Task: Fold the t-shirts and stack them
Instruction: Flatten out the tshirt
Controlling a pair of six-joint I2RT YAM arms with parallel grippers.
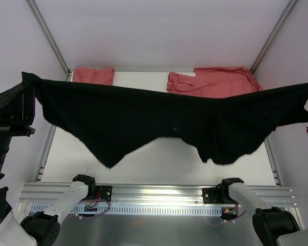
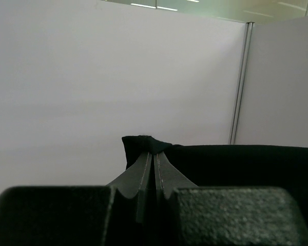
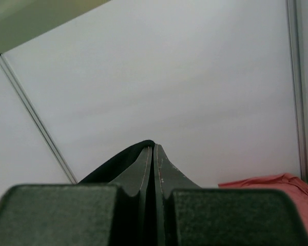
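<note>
L claw point(image 2: 154, 156) & R claw point(image 3: 153, 149) clamped tight on black t-shirt point(image 1: 143, 118) ends; soft, limp, sags mid; grip by corners.

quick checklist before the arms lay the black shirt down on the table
1. Left hand shut on a corner of the black t-shirt: ok.
2. Right hand shut on the opposite corner: ok.
3. Shirt taut and flat between the hands: not ok, it sags and its lower edge hangs in two uneven points.
4. Landing area on the table: cannot tell, mostly hidden behind the shirt.
5. Other shirts ready for stacking: not ok, the salmon t-shirt at the far left looks folded, the salmon heap is rumpled.
</note>
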